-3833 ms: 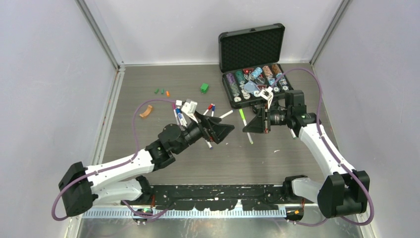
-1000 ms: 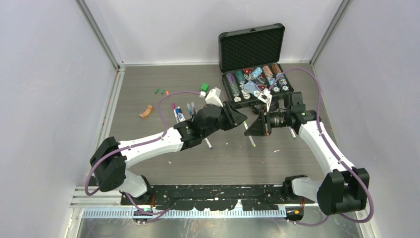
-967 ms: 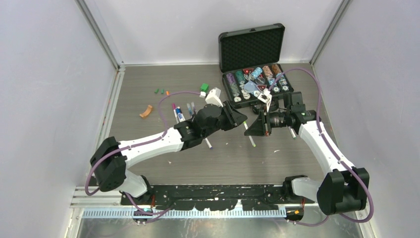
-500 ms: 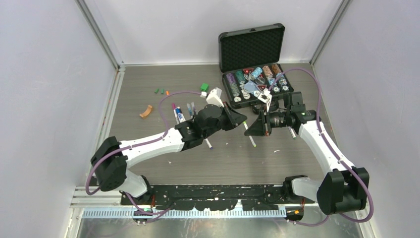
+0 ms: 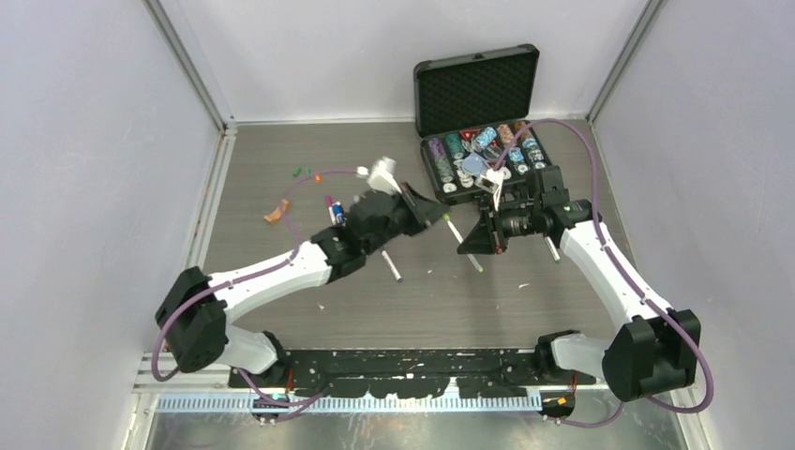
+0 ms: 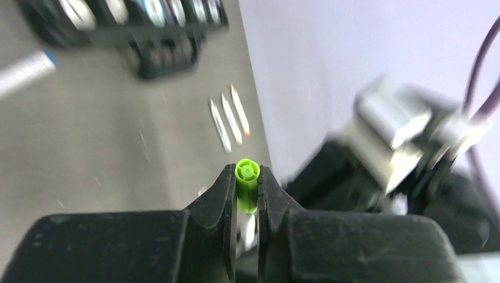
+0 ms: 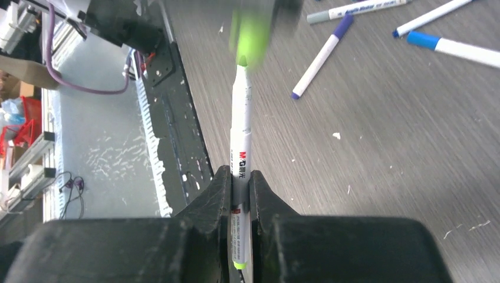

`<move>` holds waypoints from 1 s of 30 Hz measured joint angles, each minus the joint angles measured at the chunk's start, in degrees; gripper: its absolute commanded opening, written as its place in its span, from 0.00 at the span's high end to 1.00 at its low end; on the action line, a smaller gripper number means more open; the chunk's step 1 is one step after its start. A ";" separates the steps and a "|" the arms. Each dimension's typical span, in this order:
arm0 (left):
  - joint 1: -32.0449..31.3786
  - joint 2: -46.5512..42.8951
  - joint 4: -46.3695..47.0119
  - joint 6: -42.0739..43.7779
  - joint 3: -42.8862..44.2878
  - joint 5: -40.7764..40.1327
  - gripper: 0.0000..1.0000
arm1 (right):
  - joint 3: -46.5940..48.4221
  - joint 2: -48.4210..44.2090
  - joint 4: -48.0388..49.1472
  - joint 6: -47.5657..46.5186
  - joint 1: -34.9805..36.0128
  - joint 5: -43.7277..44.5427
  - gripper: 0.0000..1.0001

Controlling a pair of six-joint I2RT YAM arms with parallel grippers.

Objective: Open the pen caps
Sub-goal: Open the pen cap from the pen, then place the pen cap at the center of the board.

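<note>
Now left pincer (image 6: 246,191) clenched on green cap (image 6: 247,172); right pincer (image 7: 240,183) grasping uncapped pen (image 7: 241,118).

From my feed I see a grey, wood-grained surface (image 5: 525,309) boxed in on three sides by pale lilac-grey panels: a left wall (image 5: 84,187), a far wall (image 5: 319,56) and a right wall (image 5: 712,141). Bare metal posts run up the far-left corner (image 5: 187,64) and the far-right corner (image 5: 619,61). A metal rail (image 5: 208,216) edges the surface on the left. Along the near edge sit a black mounting plate (image 5: 412,361) and a pale toothed strip (image 5: 375,401). The light is even, and shadows fall soft.
</note>
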 measured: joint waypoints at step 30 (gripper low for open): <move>46.45 -0.17 -31.69 30.84 18.14 24.28 1.00 | 1.44 -5.05 -11.26 -9.42 -2.54 10.58 1.00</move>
